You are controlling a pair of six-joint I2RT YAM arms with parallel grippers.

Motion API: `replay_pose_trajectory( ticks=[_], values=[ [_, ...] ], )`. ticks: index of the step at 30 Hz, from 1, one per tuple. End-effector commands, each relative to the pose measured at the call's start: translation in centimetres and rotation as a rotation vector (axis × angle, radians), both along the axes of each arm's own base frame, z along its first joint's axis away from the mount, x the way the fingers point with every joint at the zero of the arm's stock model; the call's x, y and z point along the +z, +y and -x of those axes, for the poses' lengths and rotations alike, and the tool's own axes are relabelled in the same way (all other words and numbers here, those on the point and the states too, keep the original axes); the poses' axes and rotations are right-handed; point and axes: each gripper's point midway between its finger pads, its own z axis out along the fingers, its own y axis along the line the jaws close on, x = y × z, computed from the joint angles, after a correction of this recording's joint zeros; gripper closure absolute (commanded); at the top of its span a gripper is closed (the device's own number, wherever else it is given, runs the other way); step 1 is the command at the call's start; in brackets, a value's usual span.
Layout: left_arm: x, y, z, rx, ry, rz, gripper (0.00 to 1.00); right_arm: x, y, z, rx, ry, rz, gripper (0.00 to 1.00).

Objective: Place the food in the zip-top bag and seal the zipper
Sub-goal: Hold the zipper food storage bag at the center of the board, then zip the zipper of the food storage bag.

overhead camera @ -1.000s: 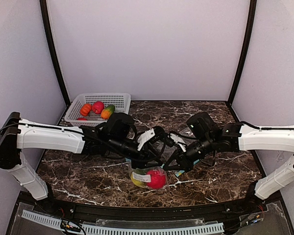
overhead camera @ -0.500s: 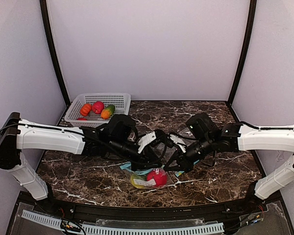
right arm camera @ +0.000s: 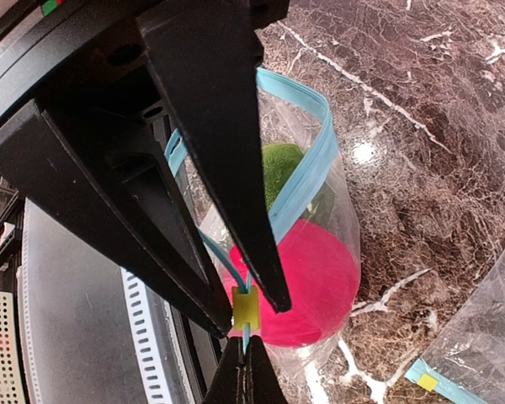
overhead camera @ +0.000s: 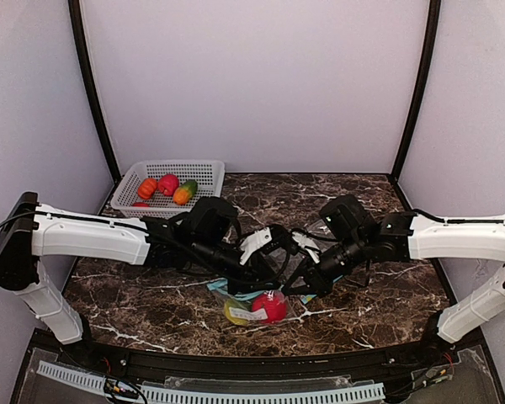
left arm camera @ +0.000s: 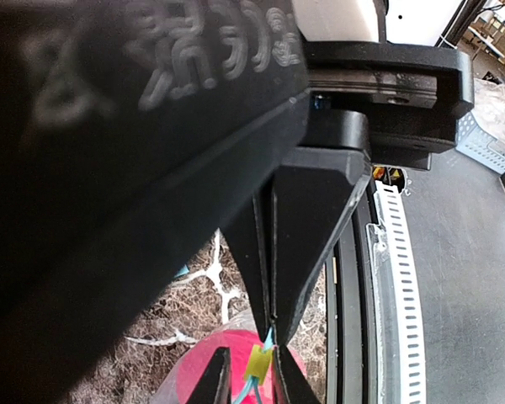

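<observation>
Our left gripper has its tips slightly apart around the yellow slider of the bag's blue zipper. Our right gripper is pinched together on that same strip, so the two sets of tips meet nose to nose just above the bag, near the front of the table. Inside the bag we see a red fruit and a green fruit, while more fruit lies in the basket at the far left.
</observation>
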Motion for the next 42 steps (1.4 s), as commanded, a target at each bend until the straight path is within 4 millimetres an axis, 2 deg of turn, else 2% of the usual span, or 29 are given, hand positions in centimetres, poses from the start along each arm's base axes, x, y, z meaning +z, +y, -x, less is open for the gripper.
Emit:
replay_pose_trajectory(
  ticks=[1, 4, 7, 15, 27, 31, 42],
  values=[
    [-2.0, 0.3, 1.1, -0.025, 0.036, -0.073, 0.86, 1.9, 1.0, -0.7, 0.0, -0.065, -0.08, 1.0],
    [-2.1, 0.4, 1.1, -0.021, 0.038, -0.083, 0.95, 1.6, 0.7, -1.4, -0.047, -0.085, -0.061, 1.0],
    [-2.0, 0.8, 0.9, -0.004, 0.028, -0.1, 0.99, 1.4, 0.3, -2.3, -0.096, -0.11, -0.047, 1.0],
    [-2.3, 1.6, 0.2, 0.055, 0.015, -0.129, 0.99, 2.4, -0.6, -3.9, -0.2, -0.163, -0.062, 1.0],
    [-2.5, 2.2, -0.2, 0.087, 0.004, -0.165, 0.99, 1.4, -2.4, -5.5, -0.32, -0.222, 0.008, 1.0],
    [-2.5, 2.6, -0.4, 0.099, -0.011, -0.178, 0.99, 0.8, -2.7, -5.6, -0.323, -0.228, 0.036, 1.0],
    [-2.7, 3.2, -0.6, 0.103, -0.031, -0.206, 0.99, 0.8, -2.9, -6.2, -0.349, -0.245, 0.057, 1.0]
  ],
)
